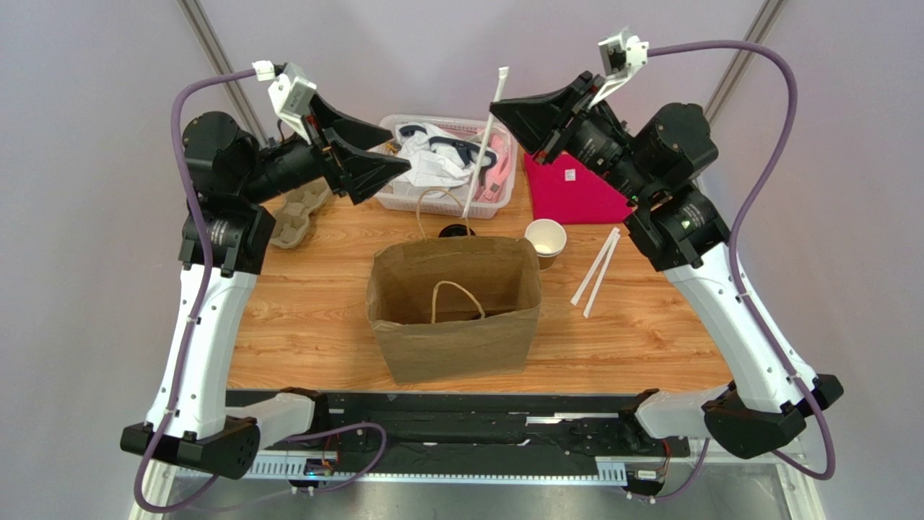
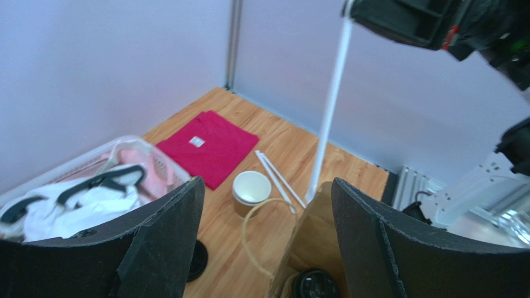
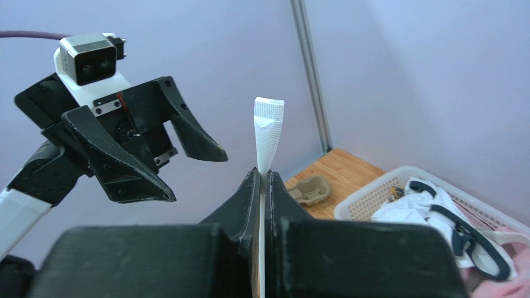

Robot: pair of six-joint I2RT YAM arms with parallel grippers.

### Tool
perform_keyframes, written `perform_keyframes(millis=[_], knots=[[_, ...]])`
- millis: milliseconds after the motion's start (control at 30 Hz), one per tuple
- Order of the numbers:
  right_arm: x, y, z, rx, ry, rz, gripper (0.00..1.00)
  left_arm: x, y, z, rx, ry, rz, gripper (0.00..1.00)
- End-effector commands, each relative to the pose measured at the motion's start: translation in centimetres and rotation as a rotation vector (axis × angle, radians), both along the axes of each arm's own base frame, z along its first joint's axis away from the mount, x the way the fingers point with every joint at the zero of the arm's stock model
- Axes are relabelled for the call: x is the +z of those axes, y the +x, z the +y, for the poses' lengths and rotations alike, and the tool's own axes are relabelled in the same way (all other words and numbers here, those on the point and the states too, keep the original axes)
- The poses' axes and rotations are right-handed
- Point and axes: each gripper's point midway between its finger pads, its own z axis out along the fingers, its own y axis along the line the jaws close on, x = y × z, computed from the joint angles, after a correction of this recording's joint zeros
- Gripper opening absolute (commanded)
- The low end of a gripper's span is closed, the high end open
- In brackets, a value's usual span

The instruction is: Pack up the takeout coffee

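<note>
The right claw is clenched on a white paper-wrapped straw and holds it upright above the far side of the open paper bag. The left claw hangs released, jaws apart and grasping nothing, over the near corner of the white basket. The paper cup stands lidless on the tabletop, just behind the bag's right corner.

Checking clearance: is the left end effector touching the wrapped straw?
Apart. The right wrist view shows bare wall between the open left end effector and the wrapped straw.
</note>
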Motion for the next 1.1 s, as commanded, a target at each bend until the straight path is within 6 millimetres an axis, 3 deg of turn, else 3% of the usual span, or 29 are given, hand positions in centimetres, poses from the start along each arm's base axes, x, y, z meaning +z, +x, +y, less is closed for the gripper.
perform_keyframes(millis=[0,300,633,833,900,933,967,1000,1033,1067], knots=[[2.9,-2.4,0.9,0.054,0.073,-0.100,0.00,3.2,-2.1,-2.0,-0.113,-0.030,-0.115,0.78],[1.9,-5.0,2.9,0.112,0.034,-0.109,0.00,2.4,-5.1,-5.3,-0.282,-0.011,-0.090,0.74],[1.8,-7.1,3.9,0.174,0.026,-0.114,0.00,1.1,-4.3,-6.6,-0.296,-0.015,-0.012,0.68],[1.4,-7.4,4.1,0.185,0.025,-0.103,0.00,0.8,-4.9,-7.7,-0.340,-0.016,0.003,0.65],[1.3,-7.4,4.1,0.187,0.025,-0.102,0.00,0.7,-4.9,-7.8,-0.350,-0.013,0.013,0.51],[1.2,-7.5,4.0,0.184,0.022,-0.104,0.00,0.5,-4.9,-7.9,-0.354,-0.010,0.020,0.36],[1.2,-7.5,3.9,0.181,0.021,-0.105,0.00,0.3,-5.0,-7.9,-0.356,-0.003,0.027,0.29],[0.8,-7.2,3.8,0.163,0.006,-0.099,0.09,0.0,-5.1,-7.9,-0.366,0.004,0.031,0.21],[0.9,-7.3,3.5,0.153,0.004,-0.104,0.18,-0.2,-5.4,-7.8,-0.373,0.010,0.032,0.05],[0.9,-7.1,3.3,0.138,0.001,-0.105,0.28,-0.7,-5.6,-7.7,-0.381,0.020,0.047,0.00]])
